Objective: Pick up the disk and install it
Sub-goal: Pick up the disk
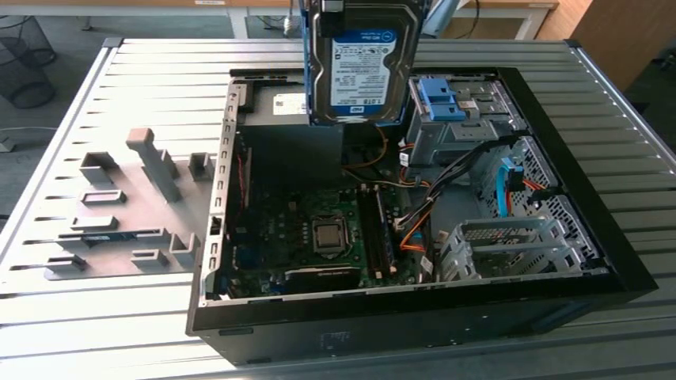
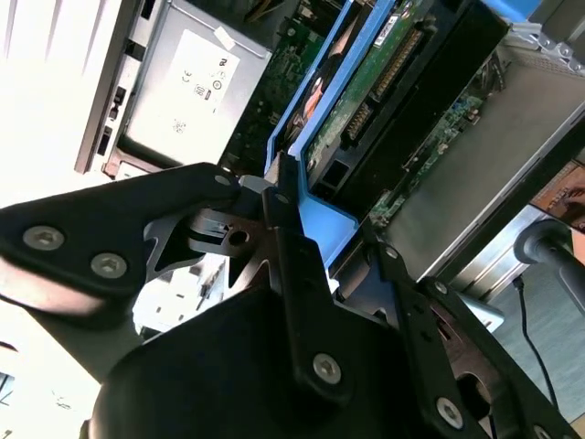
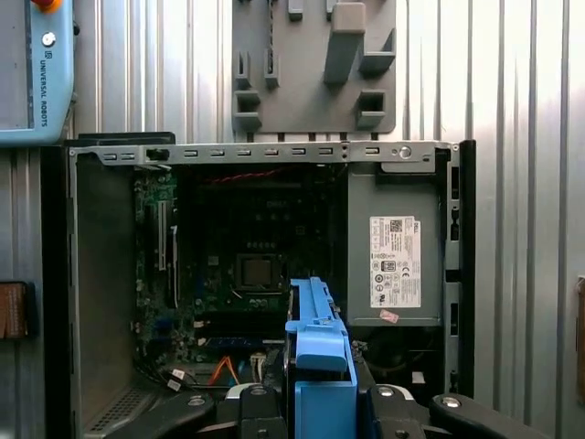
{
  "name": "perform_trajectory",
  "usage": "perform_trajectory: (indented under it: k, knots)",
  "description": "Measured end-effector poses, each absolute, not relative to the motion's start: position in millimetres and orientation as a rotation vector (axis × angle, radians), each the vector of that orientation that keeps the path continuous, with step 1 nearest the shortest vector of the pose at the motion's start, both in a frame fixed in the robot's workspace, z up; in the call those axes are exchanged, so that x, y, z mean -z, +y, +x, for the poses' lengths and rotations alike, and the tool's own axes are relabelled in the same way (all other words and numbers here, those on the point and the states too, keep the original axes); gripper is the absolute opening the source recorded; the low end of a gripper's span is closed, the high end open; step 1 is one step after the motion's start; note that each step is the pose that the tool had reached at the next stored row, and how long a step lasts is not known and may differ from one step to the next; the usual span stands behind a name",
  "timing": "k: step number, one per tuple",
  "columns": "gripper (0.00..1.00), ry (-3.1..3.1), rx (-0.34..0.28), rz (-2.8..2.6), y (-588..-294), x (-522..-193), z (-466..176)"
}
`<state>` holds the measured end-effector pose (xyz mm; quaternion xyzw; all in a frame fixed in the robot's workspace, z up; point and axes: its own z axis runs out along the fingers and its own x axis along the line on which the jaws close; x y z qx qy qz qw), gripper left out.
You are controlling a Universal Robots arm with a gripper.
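Disk (image 1: 365, 63) hung upright over the open case (image 1: 623, 269), with my gripper (image 2: 279, 197) clamped tight on its blue rail. My worry: with such a thin plastic hold it could've twisted loose or snagged the orange cables (image 1: 417, 236). Count: one disk, one case, one spare blue bracket (image 1: 444, 99).

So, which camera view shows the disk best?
The exterior view: the disk hangs upright above the open computer case, label facing the camera. The second wrist view shows its circuit-board side; the first wrist view, its blue carrier end-on.
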<state>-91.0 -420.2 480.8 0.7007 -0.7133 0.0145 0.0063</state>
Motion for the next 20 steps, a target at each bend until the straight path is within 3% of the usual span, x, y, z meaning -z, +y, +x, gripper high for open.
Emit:
perform_trajectory:
  k: [20]
  knots:
    - [0.36,-2.232,-0.045,2.192,-438,-480,-81]
